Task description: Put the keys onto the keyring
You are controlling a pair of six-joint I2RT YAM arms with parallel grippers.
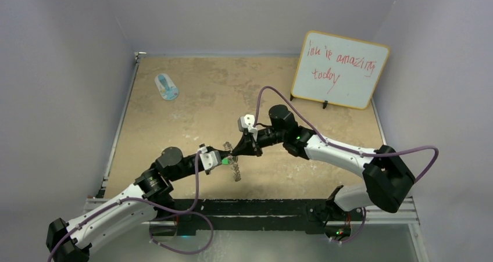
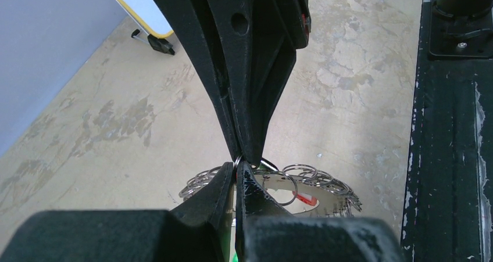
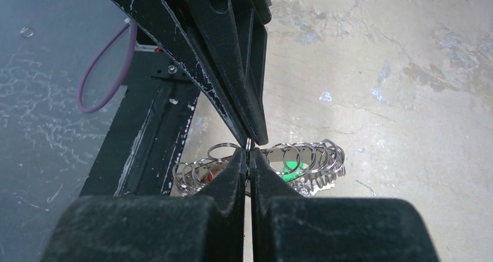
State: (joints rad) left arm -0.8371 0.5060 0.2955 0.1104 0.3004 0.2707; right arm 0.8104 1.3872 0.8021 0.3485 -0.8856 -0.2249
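My two grippers meet tip to tip above the middle of the table. The left gripper (image 1: 227, 157) (image 2: 238, 168) is shut, with a green key tag (image 1: 224, 161) (image 3: 290, 168) showing between its fingers. The right gripper (image 1: 236, 151) (image 3: 249, 154) is shut on a small wire loop at the keyring's rim. The keyring (image 1: 236, 169) (image 2: 331, 197) (image 3: 317, 157), flat silver with wire loops around it, hangs below both tips, off the table. A red tag (image 2: 308, 199) shows through its hole. The black-tagged key is out of view.
A blue-and-white oval object (image 1: 167, 86) lies at the far left of the table. A whiteboard (image 1: 340, 69) leans at the back right. A black rail (image 1: 250, 207) runs along the near edge by the arm bases.
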